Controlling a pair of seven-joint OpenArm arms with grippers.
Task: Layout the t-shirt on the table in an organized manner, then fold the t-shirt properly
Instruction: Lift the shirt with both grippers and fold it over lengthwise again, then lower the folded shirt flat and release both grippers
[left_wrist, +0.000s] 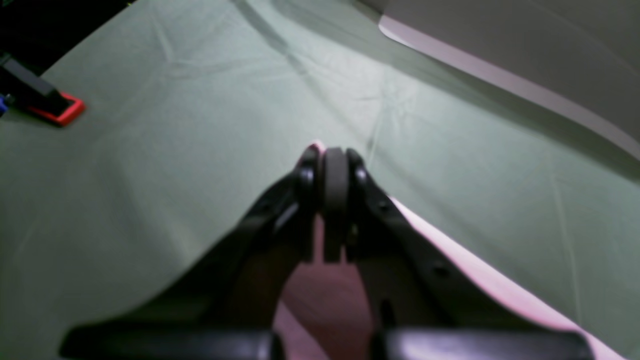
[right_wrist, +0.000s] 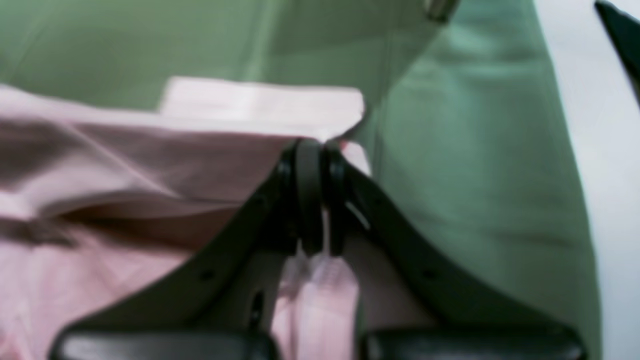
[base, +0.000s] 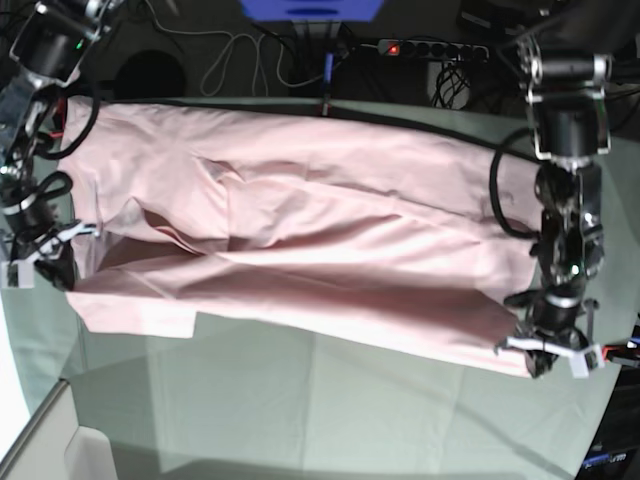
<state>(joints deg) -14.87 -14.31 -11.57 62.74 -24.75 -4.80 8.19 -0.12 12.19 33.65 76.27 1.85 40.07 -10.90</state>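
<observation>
The t-shirt (base: 330, 235) is stretched wide across the counter (base: 320, 410), a broad band of pale pink running from one arm to the other, its plain side up. No lettering shows anywhere on it. A deep fold sags across the middle and throws a shadow, so the cloth under that ridge is hidden. Its far edge lies along the back rim of the counter, and one sleeve end lies flat near the front.

The right gripper (right_wrist: 320, 150) is closed on a corner of the shirt; in its wrist view pink fabric bunches between the black fingers (right_wrist: 307, 200) and hangs below, though the picture is soft and the exact hem cannot be made out. The left gripper (left_wrist: 334, 155) is also pinched shut on the shirt, with only a sliver of pink peeking past its tips and a pink edge trailing away beneath the arm.

Beyond it a red clamp (left_wrist: 62, 111) bites the counter's cloth at the edge. At the back, cables and a power strip (base: 430, 47) lie in shadow, mostly cut off.
</observation>
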